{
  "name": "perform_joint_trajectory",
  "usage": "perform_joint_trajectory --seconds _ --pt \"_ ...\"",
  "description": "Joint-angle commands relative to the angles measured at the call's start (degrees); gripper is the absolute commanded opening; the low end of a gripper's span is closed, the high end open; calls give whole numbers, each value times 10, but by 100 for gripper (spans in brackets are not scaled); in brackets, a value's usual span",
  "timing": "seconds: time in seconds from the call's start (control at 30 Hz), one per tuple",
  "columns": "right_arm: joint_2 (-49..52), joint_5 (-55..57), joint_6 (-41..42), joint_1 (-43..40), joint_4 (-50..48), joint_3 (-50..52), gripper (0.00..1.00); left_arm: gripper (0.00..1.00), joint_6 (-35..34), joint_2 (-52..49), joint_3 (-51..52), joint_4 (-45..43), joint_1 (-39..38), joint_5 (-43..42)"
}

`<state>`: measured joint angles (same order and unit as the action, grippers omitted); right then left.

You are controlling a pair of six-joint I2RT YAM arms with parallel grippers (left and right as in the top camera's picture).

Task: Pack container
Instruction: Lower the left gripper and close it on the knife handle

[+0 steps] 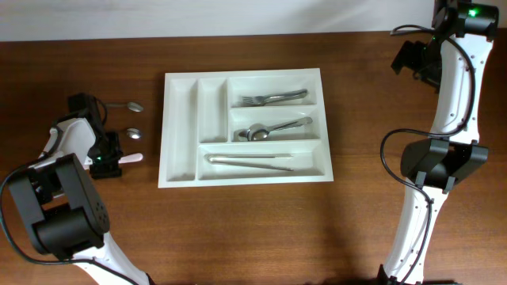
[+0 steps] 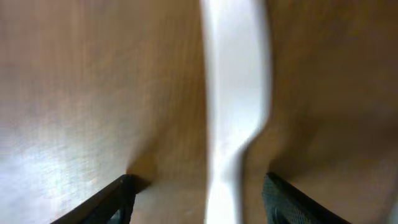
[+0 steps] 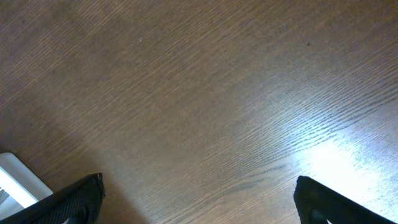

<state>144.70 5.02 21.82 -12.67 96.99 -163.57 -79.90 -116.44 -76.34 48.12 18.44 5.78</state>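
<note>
**Container** (image 1: 181, 131): large white cutlery tray with five compartments, flat at the middle of the wooden table (image 1: 261, 229), long side running left to right.
- Left end: two narrow upright compartments, both empty.
- Right part: three long horizontal compartments.
  - Far: forks (image 1: 273, 98).
  - Middle: spoons (image 1: 277, 127).
  - Near: long slim silver pieces (image 1: 249, 161), kind unclear.

**Loose pieces**, all left of the container on bare wood:
- Far loose spoon (image 1: 127, 105).
- Near loose spoon (image 1: 133, 133).
- White utensil (image 1: 135, 158), nearest the front edge. Long axis roughly left to right, one end toward the container's near-left corner, about parallel to the horizontal compartments. Too blurred in the left wrist view (image 2: 235, 93) to tell its kind.

**Left gripper** (image 1: 115, 158): low over the white utensil, jaws spread astride the handle (image 2: 199, 202). Gap visible on either side, nothing pinched yet. Container directly to the right of this gripper and near, with only the white utensil's end and spoon bowls in between.

**Right gripper** (image 1: 413, 59): jaws spread wide over bare wood (image 3: 199, 211), nothing held. Off the container's far-right corner, well apart from the loose pieces.

**Judgement**
- Left arm nearer to the work.
- Likely next move: pinch across the handle, lift, carry rightward.
- Little turning needed for a horizontal compartment, about a quarter turn for an upright one.
</note>
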Motion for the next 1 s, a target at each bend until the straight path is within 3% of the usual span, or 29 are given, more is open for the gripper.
perform_joint_trajectory --seconds 0.0,0.23,0.3,0.37,0.6,0.73,0.97 --pt "-18 1 -4 -3 3 -9 99 68 -1 -63 43 27 -1 -41" --pt "-18 1 -4 -3 3 -9 99 68 1 -63 43 50 -1 -41" --pt "-18 1 -4 -3 3 -9 99 62 5 -63 43 52 -1 -41" --pt "-18 1 -4 -3 3 -9 99 48 8 -63 43 52 -1 -39" --pt "-18 1 -4 -3 3 -9 99 27 7 -63 43 54 0 -25" --pt "-18 1 -4 -3 3 -9 99 3 7 -63 43 61 0 -7" --pt "-18 1 -4 -3 3 -9 99 2 17 -63 43 70 0 24"
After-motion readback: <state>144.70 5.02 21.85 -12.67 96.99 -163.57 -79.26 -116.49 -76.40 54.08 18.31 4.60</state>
